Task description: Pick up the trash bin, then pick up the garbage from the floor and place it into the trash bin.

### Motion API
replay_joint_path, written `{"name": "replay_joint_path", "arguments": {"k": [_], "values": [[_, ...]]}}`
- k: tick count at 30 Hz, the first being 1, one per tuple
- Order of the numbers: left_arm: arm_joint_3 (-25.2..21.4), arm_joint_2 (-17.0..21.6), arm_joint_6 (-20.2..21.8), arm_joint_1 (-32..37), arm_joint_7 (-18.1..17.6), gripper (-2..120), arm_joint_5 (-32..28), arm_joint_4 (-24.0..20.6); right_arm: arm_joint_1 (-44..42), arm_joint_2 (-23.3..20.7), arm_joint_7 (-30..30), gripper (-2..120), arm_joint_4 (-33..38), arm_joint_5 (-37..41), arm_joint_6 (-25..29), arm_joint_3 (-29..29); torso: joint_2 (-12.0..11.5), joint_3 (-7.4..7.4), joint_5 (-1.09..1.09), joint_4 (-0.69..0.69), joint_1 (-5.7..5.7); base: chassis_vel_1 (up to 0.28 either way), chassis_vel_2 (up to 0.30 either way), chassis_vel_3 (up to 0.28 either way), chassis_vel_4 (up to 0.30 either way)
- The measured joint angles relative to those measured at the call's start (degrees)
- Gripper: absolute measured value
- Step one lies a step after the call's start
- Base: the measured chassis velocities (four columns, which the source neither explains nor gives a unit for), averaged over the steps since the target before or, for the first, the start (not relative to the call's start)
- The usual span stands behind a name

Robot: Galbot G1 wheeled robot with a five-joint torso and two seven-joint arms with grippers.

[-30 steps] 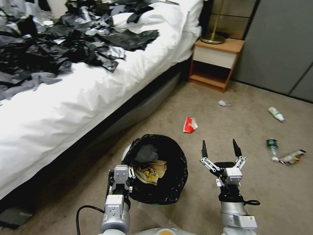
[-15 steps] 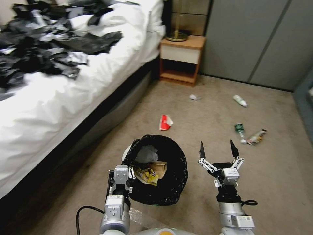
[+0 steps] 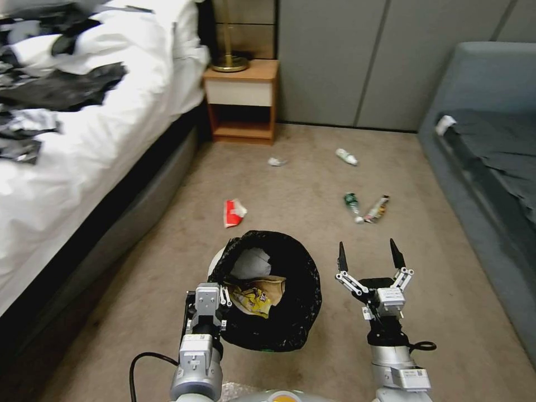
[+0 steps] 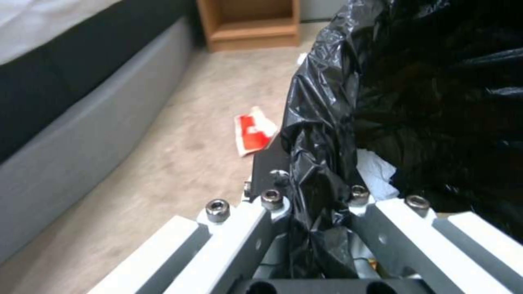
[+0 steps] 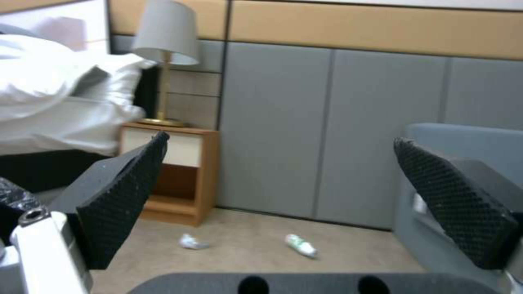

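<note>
Left claw (image 3: 223, 296) clamped on the left rim of the trash bin (image 3: 290, 324), pinching the black liner; in the left wrist view the fingers (image 4: 272, 163) sit tight on either side of the bag fold. Bin is held in front of the robot, on the left-centre of the head view, white wall just visible at its far-left edge. Inside: brown paper bag (image 3: 271, 287), yellow wrapper (image 3: 252, 298), white tissue (image 3: 252, 262). Right claw (image 3: 368, 258) wide open, holding nothing, to the right of the bin and apart from it, fingertips pointing forward; the right wrist view shows both pads (image 5: 122, 196) spread far apart. Garbage on the floor (image 3: 301, 190): red-white packet (image 3: 233, 212) just beyond the bin, crumpled tissue (image 3: 276, 162) farther out near the nightstand (image 3: 241, 100), white bottle (image 3: 346, 157) to the right of the tissue, green-labelled bottle (image 3: 352, 205) touching or just beside a snack wrapper (image 3: 376, 209), ahead of the right claw. Bed (image 3: 84, 145) along the left with black bags piled on it, grey sofa (image 3: 486, 145) on the right.
</note>
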Motion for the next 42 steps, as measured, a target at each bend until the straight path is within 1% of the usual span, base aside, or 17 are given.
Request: {"name": "replay_joint_path", "arguments": {"k": [3,6,10,27,34,39,42], "values": [[0.0,0.0,-0.5,0.0,0.3,2,-0.2,0.0,-0.1,-0.1,-0.2,100,0.1,-0.1,-0.1,0.0,0.0,0.0,0.0,-0.02,0.0,-0.1,-0.115,-0.085,-0.091],[0.0,0.0,-0.8,-0.1,0.3,2,-0.2,0.0,-0.1,-0.2,-0.3,100,0.2,-0.1,-0.1,0.0,0.0,0.0,0.01,0.0,0.0,-0.069,-0.074,-0.074,-0.044],[0.0,0.0,-0.9,-0.1,0.3,2,-0.3,-0.1,-0.1,-0.3,-0.6,100,0.6,0.1,-0.2,0.1,0.0,0.0,0.0,0.02,0.0,0.0,0.0,0.0,0.0],[0.0,0.2,-1.0,0.0,0.5,2,-0.5,-0.3,-0.5,-0.2,-2.2,100,0.7,1.8,0.4,0.3,0.0,0.0,0.01,0.0,0.0,-0.002,0.004,0.002,-0.001],[-0.1,0.2,-1.1,0.0,0.5,2,-0.5,-0.4,-0.3,-0.1,-2.4,100,0.4,1.9,0.5,0.5,0.0,0.0,0.0,0.01,-0.01,-0.094,0.093,0.097,-0.096],[-0.2,0.2,-1.1,0.0,0.5,2,-0.5,-0.4,-0.3,-0.2,-2.5,100,0.0,1.9,0.6,0.6,0.0,0.0,0.0,0.0,0.0,-0.185,0.215,0.201,-0.21],[-0.2,0.1,-1.1,0.0,0.5,2,-0.4,-0.4,-0.3,-0.2,-2.5,100,0.0,1.9,0.6,0.7,0.0,0.01,0.0,0.02,0.0,-0.238,0.249,0.252,-0.24]]}}
